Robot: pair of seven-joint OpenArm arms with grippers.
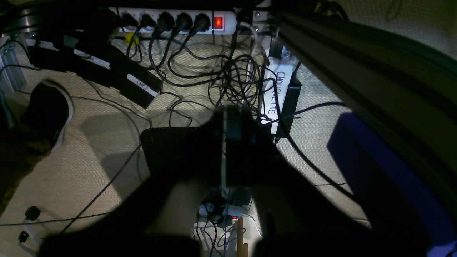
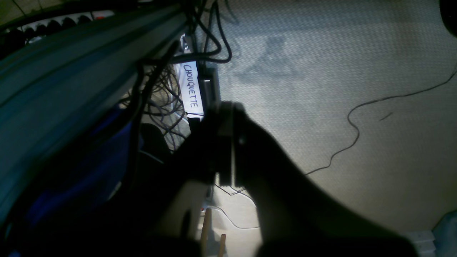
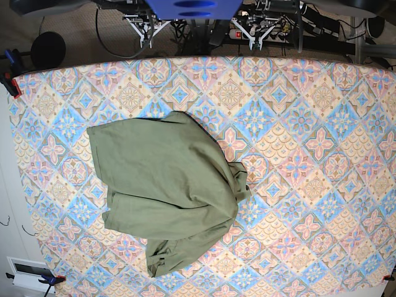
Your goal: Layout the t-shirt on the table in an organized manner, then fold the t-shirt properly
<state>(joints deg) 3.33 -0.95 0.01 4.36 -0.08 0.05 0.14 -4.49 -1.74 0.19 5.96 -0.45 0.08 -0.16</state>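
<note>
The olive-green t-shirt [image 3: 164, 185] lies crumpled and partly doubled over on the left half of the table [image 3: 309, 124], with a bunched sleeve at its right edge and another at the front. Both arms hang behind the table's far edge, well away from the garment. In the base view my left gripper [image 3: 260, 28] is at the top right of centre and my right gripper [image 3: 148, 28] at the top left. Each wrist view looks down at the floor. The left gripper [image 1: 224, 114] and the right gripper [image 2: 228, 107] are both shut, with nothing between the fingers.
Below the arms are a white power strip [image 1: 178, 21], a tangle of black cables [image 1: 232, 78], a labelled black box [image 1: 276, 92] and a dark shoe [image 1: 46, 110]. A loose cable [image 2: 353, 125] crosses the carpet. Clamps [image 3: 9, 77] hold the cloth at the table's left corners.
</note>
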